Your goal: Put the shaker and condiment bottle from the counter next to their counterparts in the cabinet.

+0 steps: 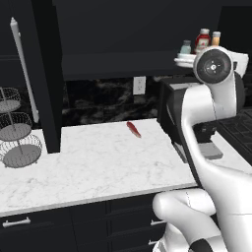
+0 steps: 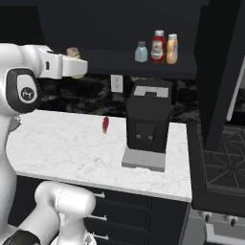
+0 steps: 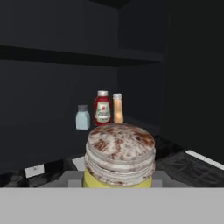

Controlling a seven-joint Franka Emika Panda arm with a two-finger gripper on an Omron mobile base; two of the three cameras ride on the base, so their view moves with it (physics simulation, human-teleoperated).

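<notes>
On the counter (image 2: 72, 148), taking the coffee machine (image 2: 147, 125) as landmark and reading leftward-to-rightward:

1. Wire tiered basket stand (image 1: 17, 133) — far left of the machine, at the counter's end, beside a tall dark panel.
2. My gripper (image 2: 76, 67) — raised well above the counter, left of the machine and at about shelf height. It is pinched on the shaker (image 2: 73, 53), whose yellow-green body sits between my fingers with its mottled greyish cap (image 3: 121, 151) showing on top. In the hand view the shaker sits close at the bottom centre.
3. Small red item (image 2: 105, 124) — lying on the marble just left of the machine; too small to identify.
4. Wall outlet (image 2: 116, 83) — behind, left of the machine.
5. Cabinet (image 2: 143, 60) shelf above the machine, holding in a row: pale blue-grey shaker (image 2: 141, 52), red bottle (image 2: 158, 47) with white label, then the orange condiment bottle (image 2: 172, 49), close beside the red one.
6. Stove grate (image 2: 220, 162) — right of the machine.
</notes>
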